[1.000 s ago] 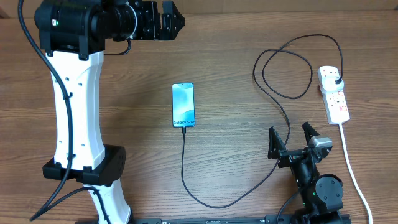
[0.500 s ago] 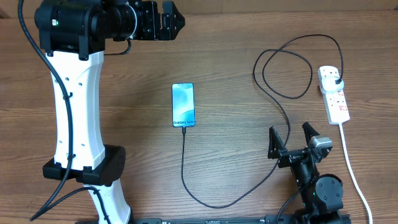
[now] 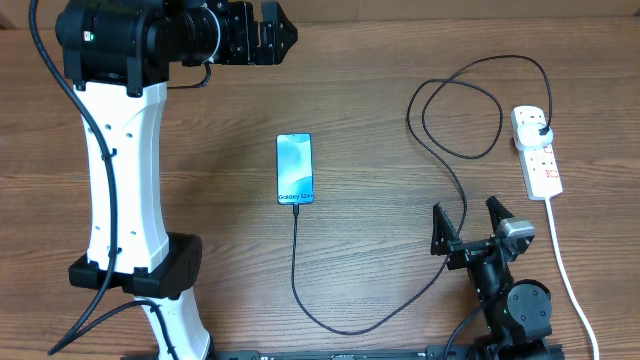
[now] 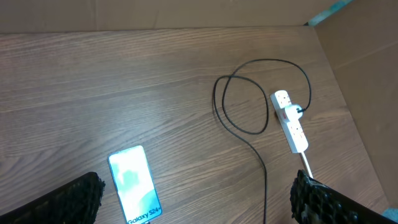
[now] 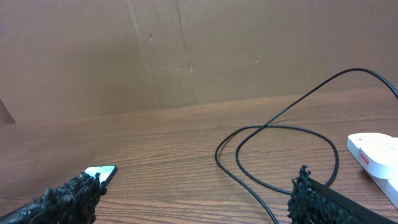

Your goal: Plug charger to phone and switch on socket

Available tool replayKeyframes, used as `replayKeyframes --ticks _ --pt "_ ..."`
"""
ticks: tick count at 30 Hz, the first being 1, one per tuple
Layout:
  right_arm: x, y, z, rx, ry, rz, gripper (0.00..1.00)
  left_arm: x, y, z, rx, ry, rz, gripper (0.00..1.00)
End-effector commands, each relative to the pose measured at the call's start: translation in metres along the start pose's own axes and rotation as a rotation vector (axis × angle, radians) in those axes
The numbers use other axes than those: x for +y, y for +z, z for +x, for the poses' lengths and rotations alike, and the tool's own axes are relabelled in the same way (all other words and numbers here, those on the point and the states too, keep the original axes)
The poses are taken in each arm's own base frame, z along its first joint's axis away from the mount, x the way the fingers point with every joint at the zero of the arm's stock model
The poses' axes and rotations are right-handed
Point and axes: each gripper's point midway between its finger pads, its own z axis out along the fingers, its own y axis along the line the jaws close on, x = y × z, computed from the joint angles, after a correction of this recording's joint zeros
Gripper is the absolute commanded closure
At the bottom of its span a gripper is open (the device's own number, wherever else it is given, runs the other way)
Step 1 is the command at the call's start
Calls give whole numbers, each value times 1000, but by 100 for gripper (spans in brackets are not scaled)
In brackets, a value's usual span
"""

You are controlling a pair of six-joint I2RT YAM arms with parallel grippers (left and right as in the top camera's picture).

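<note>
The phone (image 3: 294, 168) lies flat mid-table, teal screen up; it also shows in the left wrist view (image 4: 134, 185) and the right wrist view (image 5: 102, 171). The black charger cable (image 3: 296, 270) runs from the phone's bottom edge, loops right and up, and its black end sits in a white charger plugged into the white socket strip (image 3: 538, 152) at the far right. The strip also shows in the left wrist view (image 4: 290, 121) and the right wrist view (image 5: 373, 149). My left gripper (image 3: 262, 33) is open and empty, high at the back left. My right gripper (image 3: 467, 222) is open and empty, low at the front right.
The strip's thick white cord (image 3: 565, 275) runs down to the front right edge. A cardboard wall (image 5: 199, 50) stands behind the table. The left arm's white link is at the left.
</note>
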Motion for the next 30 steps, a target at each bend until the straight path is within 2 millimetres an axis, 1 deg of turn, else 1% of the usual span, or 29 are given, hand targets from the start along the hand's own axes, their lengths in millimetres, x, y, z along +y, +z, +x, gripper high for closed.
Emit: replayKeyframes --ticks 1,4,12,15,17,22,27,30 --pt "0 0 2 -1 -8 -5 0 -5 -7 6 9 6 14 0" --pt "0 0 2 -1 -7 -5 0 -1 -8 31 80 -29 1 1" --pt "0 0 2 -1 -8 -5 0 10 -21 124 276 -125 -36 0" --pt "0 0 3 -1 -8 -5 0 13 -28 155 322 -147 -45 0" --pt "0 0 2 -1 -8 -5 0 15 -31 172 345 -159 -49 0" --pt "0 0 2 -1 -7 -5 0 16 -41 202 371 -172 -54 1" --pt "0 0 2 -1 -8 -5 0 15 -51 221 369 -170 -53 0" --pt "0 0 2 -1 -7 -5 0 22 -55 232 357 -160 -92 0"
